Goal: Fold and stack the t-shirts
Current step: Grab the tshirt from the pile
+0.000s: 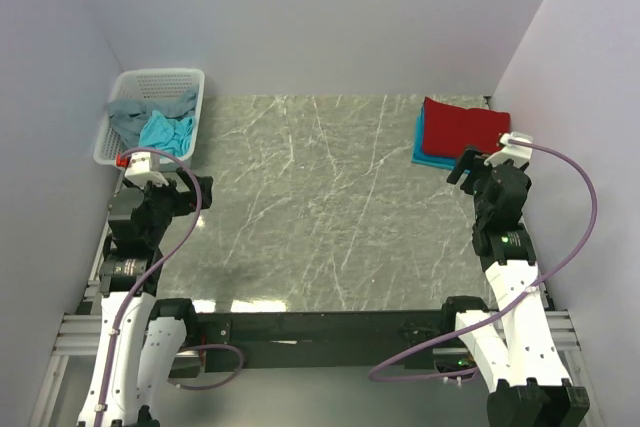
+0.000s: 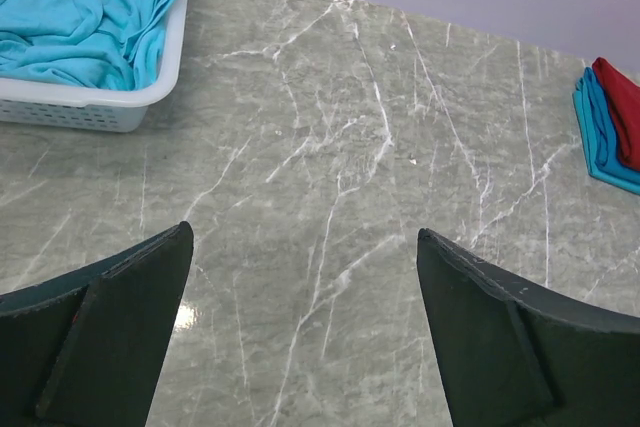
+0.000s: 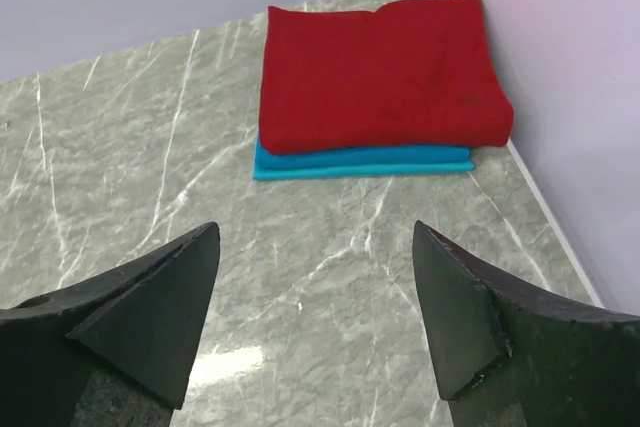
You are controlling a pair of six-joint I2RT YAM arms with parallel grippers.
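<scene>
Left gripper (image 2: 305, 237): jaws wide apart, nothing held, poised above the bare marble table (image 2: 330, 147). Ahead and to its left a white basket (image 2: 110, 112) stands in the table's far left corner. A crumpled bright turquoise shirt (image 2: 70, 27) lies inside, one fold resting against the inside of the rim; a grey-blue shirt (image 1: 125, 115) is bunched beside it in the same basket.

Right gripper (image 3: 315, 237): jaws wide apart, nothing held, above the table just short of a stack. Stack: a folded red shirt (image 3: 380, 72) lies squarely on a folded turquoise-blue shirt (image 3: 360, 161), whose near edge shows beneath. The stack sits in the far right corner, close against the side wall.
</scene>
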